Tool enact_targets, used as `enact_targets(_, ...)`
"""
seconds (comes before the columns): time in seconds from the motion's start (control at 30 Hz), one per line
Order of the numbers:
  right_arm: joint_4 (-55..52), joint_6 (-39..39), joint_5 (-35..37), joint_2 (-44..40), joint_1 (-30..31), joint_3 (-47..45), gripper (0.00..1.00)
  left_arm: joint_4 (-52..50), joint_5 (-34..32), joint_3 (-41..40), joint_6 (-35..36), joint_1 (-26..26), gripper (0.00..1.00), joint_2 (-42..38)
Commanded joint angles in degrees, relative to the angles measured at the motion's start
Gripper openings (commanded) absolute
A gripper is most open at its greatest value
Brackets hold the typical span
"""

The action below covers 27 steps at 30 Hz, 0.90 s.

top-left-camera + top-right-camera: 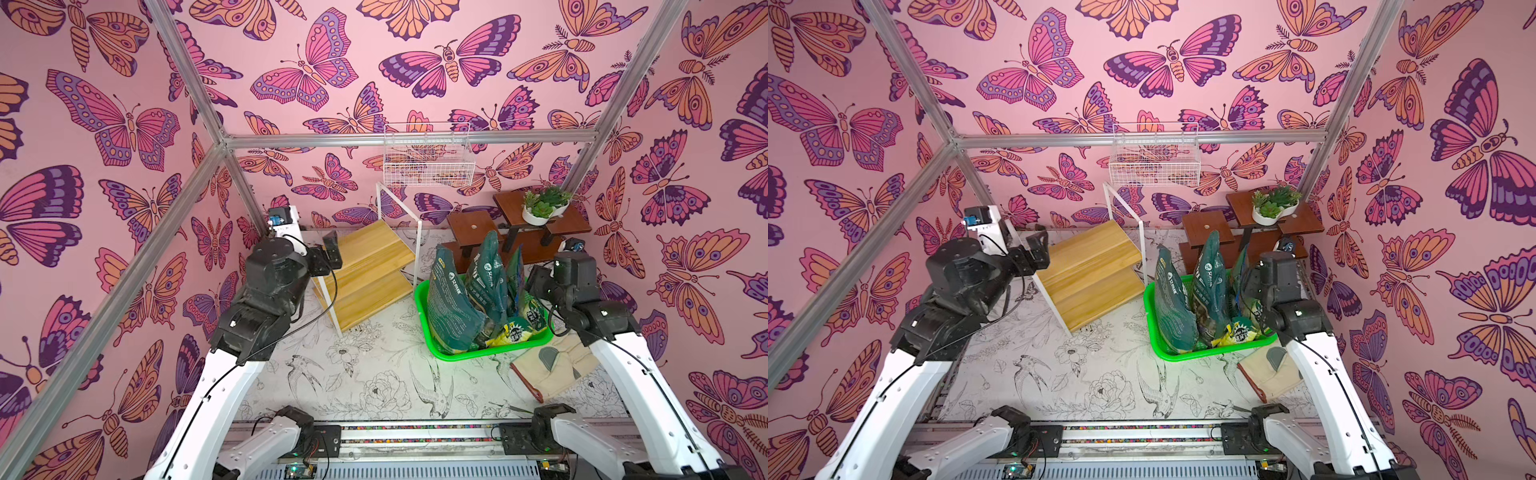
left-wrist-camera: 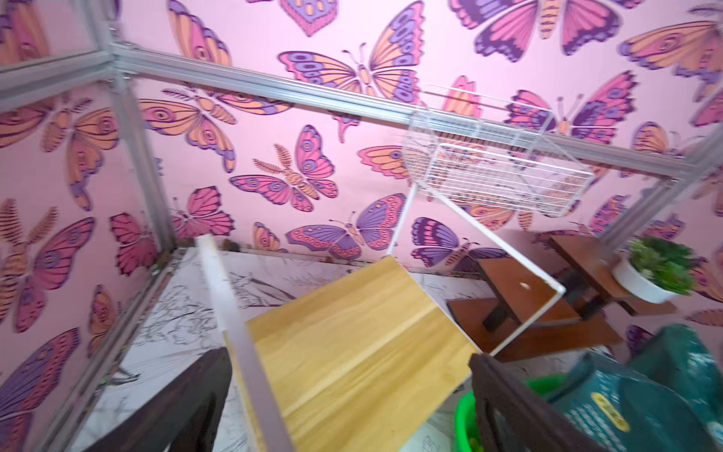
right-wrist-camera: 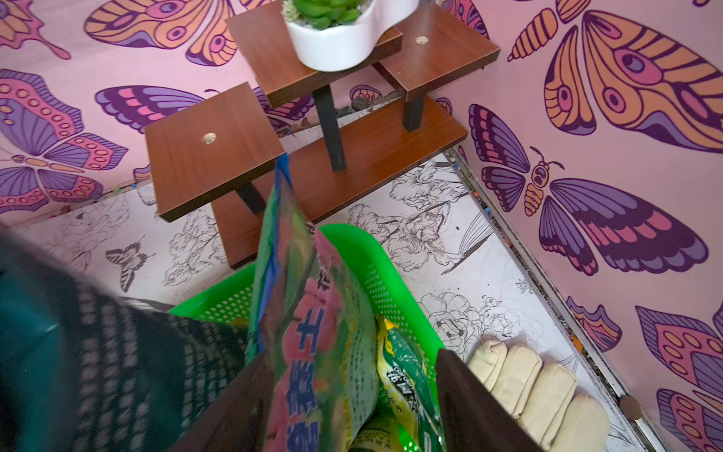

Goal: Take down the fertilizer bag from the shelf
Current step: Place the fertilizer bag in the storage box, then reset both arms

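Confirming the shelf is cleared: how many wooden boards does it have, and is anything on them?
2. The upper board sits at the back, the lower board steps forward below it; both tops are bare.

in the right wrist view the pink-printed fertilizer bag (image 3: 313,332) between the right gripper (image 3: 352,354) jaws is cut off by the picture edge, the dark green bag (image 3: 47,352) beside it is blurred, and the green basket (image 3: 352,235) is mostly hidden by bags.

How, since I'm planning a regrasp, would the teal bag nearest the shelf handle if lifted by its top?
Probably floppy: the teal bag looks like thin film, visibly creased. Likely bottom-heavy, as its lower half bulges. The neighbouring bags in the green basket seem to rest against it and might slump.
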Motion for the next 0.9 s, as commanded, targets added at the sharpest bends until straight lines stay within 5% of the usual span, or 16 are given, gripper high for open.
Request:
enact_targets(0.0,2.76,-1.67,-4.91,0.53,-5.66,1.78,0.70,-2.21,-2.95,-0.52,2.02,3.86,1.00,-2.59)
enact_targets(0.23,8.07,-3.79,-0.37,8.71,-13.24,-1.06,0.76,-2.83,-6.94,-3.42,0.41,13.28,1.00,-3.22)
enact_targets(0.43,26.09,-2.47,2.56,9.73,-16.96,-15.07,0.77,-2.11,5.52,-9.74,-11.17,30.43,1.00,-3.57)
enact_targets(0.67,35.63,-3.17,4.95,15.29,-16.96,-22.20,0.80,6.16,0.81,-23.93,-9.82,33.25,1.00,-0.03)
enact_targets(0.87,46.20,-4.79,5.35,21.02,-16.96,-26.40,0.81,25.86,-3.21,-42.39,-11.25,33.63,1.00,0.05)
